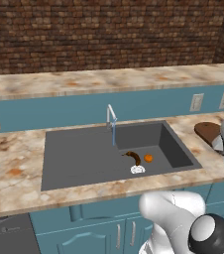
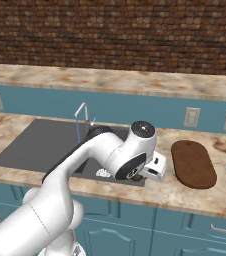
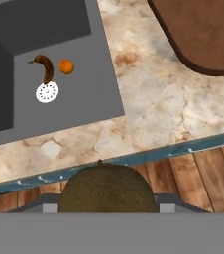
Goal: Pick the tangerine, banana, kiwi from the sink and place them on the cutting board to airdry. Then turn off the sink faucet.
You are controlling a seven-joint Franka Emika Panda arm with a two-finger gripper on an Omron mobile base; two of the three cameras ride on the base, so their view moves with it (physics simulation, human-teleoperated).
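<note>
Marbled beige counter point(image 1: 15, 163) under a brick wall, with a dark sink point(image 1: 84, 154) set in it and a thin blue stream running from the faucet point(image 1: 111, 116). Banana point(image 3: 46, 68) and tangerine point(image 3: 66, 66) lying near each other on the basin floor by the white drain point(image 3: 47, 92). Fingers point(image 3: 109, 206) clamped on the kiwi point(image 3: 108, 189) above the counter edge between sink and cutting board point(image 2: 193, 163), the arm's elbow hiding part of the basin in the right base view.

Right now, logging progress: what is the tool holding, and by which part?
The kiwi, gripped across its sides between the tool's fingers.
</note>
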